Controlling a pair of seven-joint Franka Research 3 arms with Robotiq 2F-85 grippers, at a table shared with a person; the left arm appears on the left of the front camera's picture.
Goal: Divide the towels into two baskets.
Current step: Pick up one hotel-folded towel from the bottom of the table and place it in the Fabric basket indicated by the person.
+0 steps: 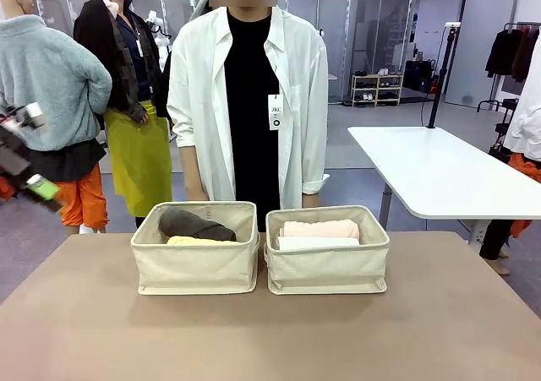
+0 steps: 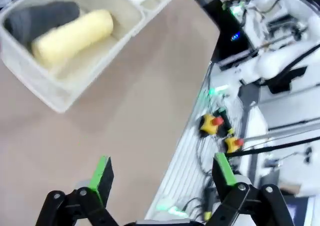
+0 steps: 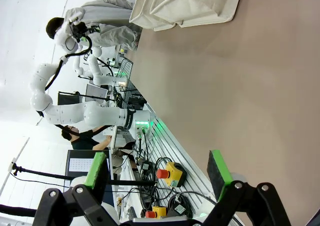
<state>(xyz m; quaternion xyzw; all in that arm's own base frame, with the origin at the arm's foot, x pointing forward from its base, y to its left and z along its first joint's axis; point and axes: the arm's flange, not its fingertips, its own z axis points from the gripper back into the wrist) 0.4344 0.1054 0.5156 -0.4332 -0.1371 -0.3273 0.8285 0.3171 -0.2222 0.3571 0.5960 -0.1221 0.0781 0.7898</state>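
Note:
Two cream baskets stand side by side on the brown table. The left basket (image 1: 196, 267) holds the dark grey towel (image 1: 196, 224) and the pale yellow towel (image 1: 193, 241). In the right basket (image 1: 328, 269) lie the pale pink towel (image 1: 321, 228) and the white towel (image 1: 318, 243). My left gripper (image 2: 162, 178) is open and empty, high over the table's near edge, below the left basket (image 2: 55, 93) with the yellow towel (image 2: 72, 35) and grey towel (image 2: 40, 18). Its blurred arm end (image 1: 30, 170) hangs at the far left. My right gripper (image 3: 157, 173) is open and empty, far from a basket (image 3: 190, 8).
A person in a white shirt (image 1: 249, 102) stands right behind the baskets. Yellow boxes with red stop buttons (image 2: 212, 125) (image 3: 169, 173) sit just past the table's near edge. A white table (image 1: 439, 174) stands at the back right.

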